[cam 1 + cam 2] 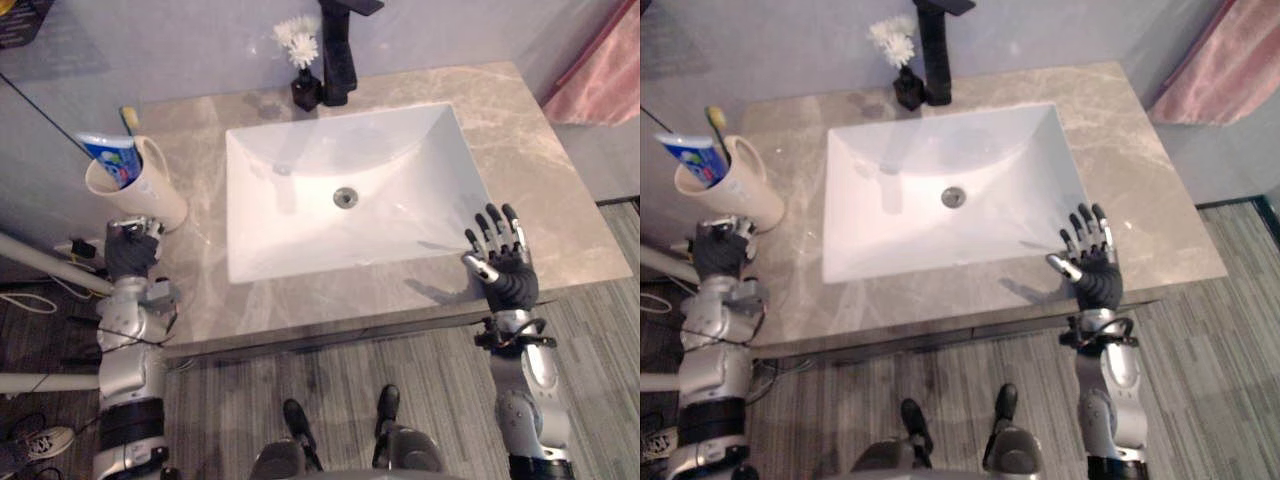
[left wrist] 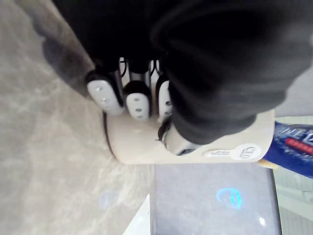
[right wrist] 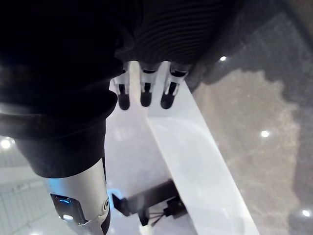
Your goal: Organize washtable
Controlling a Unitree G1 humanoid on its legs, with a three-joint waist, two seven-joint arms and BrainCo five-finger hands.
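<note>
Cup [image 1: 150, 195] with toothpaste [image 1: 112, 160] and toothbrush [image 1: 128, 118] sits upright at the left edge of the bench [image 1: 560, 200], the left robot hand [image 1: 132, 250] curled into a fist at its near side. The right robot hand [image 1: 508, 270] is open, fingers straight, over the bench beside the near right corner of the sink [image 1: 300, 230].

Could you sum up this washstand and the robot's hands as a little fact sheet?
Surface: marbled countertop with white sink
Back edge: black faucet, black vase of white flowers
Left side: cream cup holding toothpaste tube and toothbrush
Left hand: fingers curled into a fist at the cup's near side
Right hand: open, fingers straight, by the sink's front right corner
</note>
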